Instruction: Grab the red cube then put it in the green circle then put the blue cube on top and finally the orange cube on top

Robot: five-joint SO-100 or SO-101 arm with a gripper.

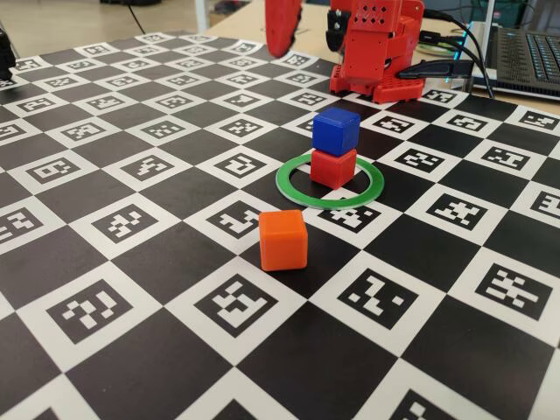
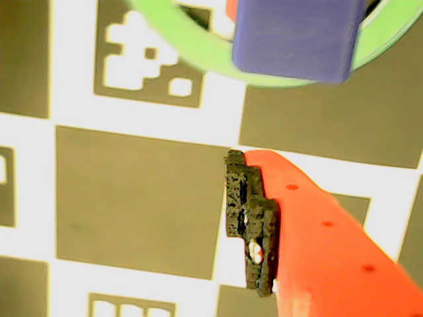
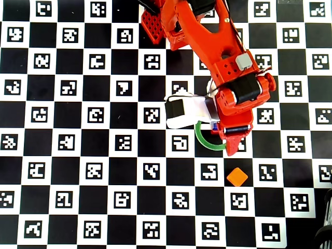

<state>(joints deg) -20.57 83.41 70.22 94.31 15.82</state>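
Observation:
In the fixed view the blue cube point(image 1: 336, 131) sits squarely on the red cube point(image 1: 333, 168), and both stand inside the green circle point(image 1: 292, 190). The orange cube point(image 1: 283, 239) rests alone on the board, nearer the camera. My gripper point(image 1: 282, 31) hangs high above the board on the near side of the stack, holding nothing. In the wrist view the gripper point(image 2: 142, 221) is open; only its right finger point(image 2: 310, 224) with a black pad shows, over bare board. The blue cube point(image 2: 297, 33) and the green circle point(image 2: 198, 49) lie at that view's top edge. From overhead the arm hides the stack.
The red arm base point(image 1: 376, 52) stands at the back of the checkered marker board point(image 1: 157, 262). Cables and a laptop point(image 1: 525, 52) lie at the back right. In the overhead view the orange cube point(image 3: 237, 177) lies just below the arm's tip.

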